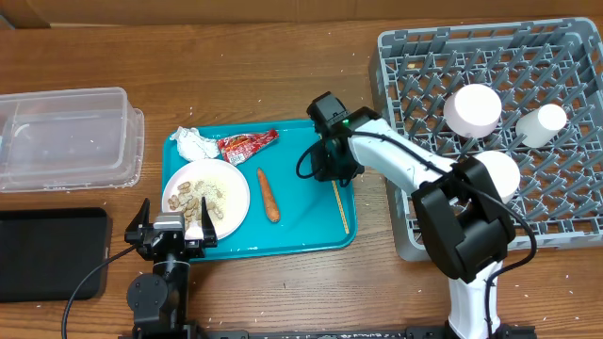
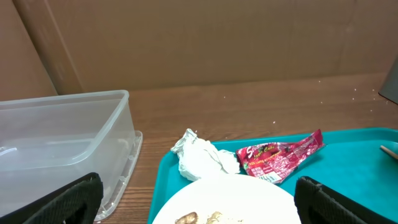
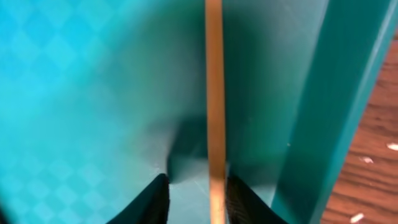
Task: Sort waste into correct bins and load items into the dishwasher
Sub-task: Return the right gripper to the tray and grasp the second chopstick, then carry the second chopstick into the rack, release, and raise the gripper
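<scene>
The grey dish rack [image 1: 415, 56] fills the far right corner of the tabletop [image 1: 283, 56], holding a white bowl [image 1: 474, 108], a second bowl [image 1: 499, 171] and a small cup [image 1: 542, 124]. A teal tray [image 1: 301, 221] sits mid-tabletop, a clear tub [image 1: 66, 141] lies at the left edge, and a black tray [image 1: 52, 254] is at the near left corner. On the teal tray's left half is a plate [image 1: 236, 193] of beige scraps [image 1: 196, 195], with a red wrapper [image 1: 247, 146] and a crumpled napkin [image 1: 195, 143] beyond it and a carrot stick [image 1: 268, 195] just beside it. A chopstick [image 1: 342, 212] lies along the tray's right rim. The right gripper [image 3: 198, 190] is low over it, fingers slightly apart either side. The left gripper [image 1: 174, 224] gapes wide at the plate's near edge.
</scene>
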You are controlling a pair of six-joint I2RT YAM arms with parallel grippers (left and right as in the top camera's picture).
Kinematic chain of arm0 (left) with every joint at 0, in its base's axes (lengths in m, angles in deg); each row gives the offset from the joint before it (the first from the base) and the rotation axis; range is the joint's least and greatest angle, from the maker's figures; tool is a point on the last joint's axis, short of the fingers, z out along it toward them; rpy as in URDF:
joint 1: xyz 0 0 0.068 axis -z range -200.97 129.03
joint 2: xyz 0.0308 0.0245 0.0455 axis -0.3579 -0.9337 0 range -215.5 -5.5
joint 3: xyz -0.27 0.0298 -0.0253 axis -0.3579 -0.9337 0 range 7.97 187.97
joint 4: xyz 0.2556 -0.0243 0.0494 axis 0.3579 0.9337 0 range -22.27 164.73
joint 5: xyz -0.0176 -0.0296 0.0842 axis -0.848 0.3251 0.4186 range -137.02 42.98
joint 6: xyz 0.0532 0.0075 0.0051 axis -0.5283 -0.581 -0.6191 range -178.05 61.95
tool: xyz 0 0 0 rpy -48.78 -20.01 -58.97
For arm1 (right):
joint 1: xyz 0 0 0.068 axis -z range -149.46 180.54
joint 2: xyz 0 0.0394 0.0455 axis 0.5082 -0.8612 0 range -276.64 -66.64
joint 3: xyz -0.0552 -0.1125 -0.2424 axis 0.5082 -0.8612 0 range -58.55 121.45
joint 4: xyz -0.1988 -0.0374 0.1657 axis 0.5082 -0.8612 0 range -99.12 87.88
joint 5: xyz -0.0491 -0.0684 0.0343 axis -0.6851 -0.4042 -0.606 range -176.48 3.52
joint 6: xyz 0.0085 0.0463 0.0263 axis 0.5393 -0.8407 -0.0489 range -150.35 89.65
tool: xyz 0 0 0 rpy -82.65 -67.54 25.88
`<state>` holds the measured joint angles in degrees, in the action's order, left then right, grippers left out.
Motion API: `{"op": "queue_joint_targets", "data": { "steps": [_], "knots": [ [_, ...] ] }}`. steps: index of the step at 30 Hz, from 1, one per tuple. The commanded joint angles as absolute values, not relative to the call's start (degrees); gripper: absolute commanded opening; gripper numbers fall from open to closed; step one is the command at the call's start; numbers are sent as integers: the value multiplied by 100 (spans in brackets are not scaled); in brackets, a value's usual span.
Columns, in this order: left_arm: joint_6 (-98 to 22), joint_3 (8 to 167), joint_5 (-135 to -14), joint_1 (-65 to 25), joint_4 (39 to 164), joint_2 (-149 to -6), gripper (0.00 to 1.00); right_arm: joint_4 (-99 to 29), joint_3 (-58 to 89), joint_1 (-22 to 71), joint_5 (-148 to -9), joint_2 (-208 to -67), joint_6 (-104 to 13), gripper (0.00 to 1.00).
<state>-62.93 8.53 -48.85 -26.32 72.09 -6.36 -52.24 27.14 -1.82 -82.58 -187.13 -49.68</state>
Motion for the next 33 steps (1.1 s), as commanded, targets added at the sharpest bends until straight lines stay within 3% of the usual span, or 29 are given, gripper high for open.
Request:
{"op": "queue_joint_targets", "data": {
  "steps": [1, 7, 10, 22, 33],
  "knots": [
    [-6276, 829, -4845, -2669, 7216, -577, 100, -5235, 2657, -444, -8863, -18721, -5162, 30],
    [-6276, 829, -4845, -2669, 7213, -577, 100, -5233, 2670, -697, -8944, -18719, -5162, 17],
    [-6276, 829, -4847, -2669, 7213, -577, 100, -5288, 2697, -711, -8942, -18719, -5167, 4],
    [-6276, 829, -4845, -2669, 7213, -577, 100, -6514, 3945, -516, -9042, -18378, -5138, 4],
    [-6276, 829, -4847, -2669, 7213, -577, 100, -7283, 5573, 1357, -9364, -17550, -4216, 4]
  ]
}}
